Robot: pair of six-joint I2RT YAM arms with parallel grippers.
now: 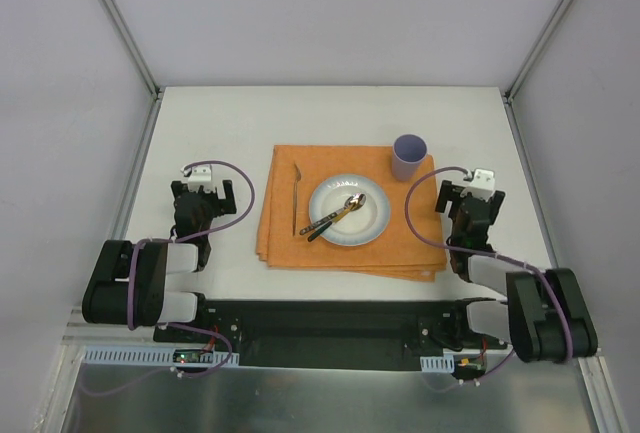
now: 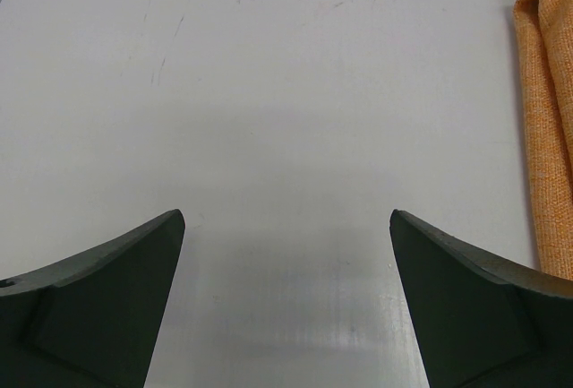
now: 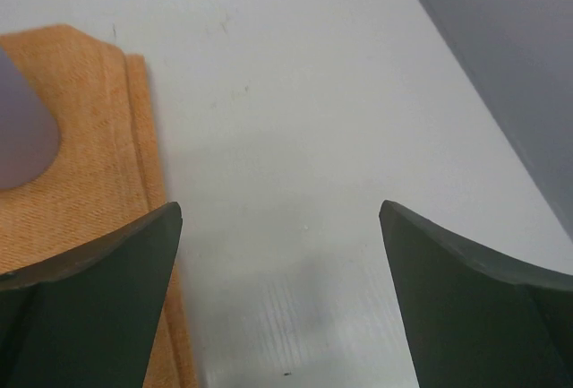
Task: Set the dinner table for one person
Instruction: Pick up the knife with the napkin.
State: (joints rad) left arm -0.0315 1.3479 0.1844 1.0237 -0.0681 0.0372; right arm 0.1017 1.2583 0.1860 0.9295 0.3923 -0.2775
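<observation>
The white dinner table (image 1: 220,123) carries an orange folded placemat (image 1: 350,253). On the placemat stands a white plate (image 1: 372,225) with a gold spoon (image 1: 350,205) and a dark-handled utensil (image 1: 322,229) lying across it. A thin utensil (image 1: 296,199) lies on the placemat left of the plate. A purple cup (image 1: 408,156) stands at the placemat's far right corner. My left gripper (image 1: 204,189) is open and empty over bare table left of the placemat (image 2: 546,119). My right gripper (image 1: 470,193) is open and empty right of the placemat (image 3: 81,137), with the cup (image 3: 22,128) at its left.
Grey walls with metal posts (image 1: 120,23) enclose the table on the left, back and right. The black arm bases (image 1: 330,323) run along the near edge. Purple cables (image 1: 240,193) loop beside each wrist.
</observation>
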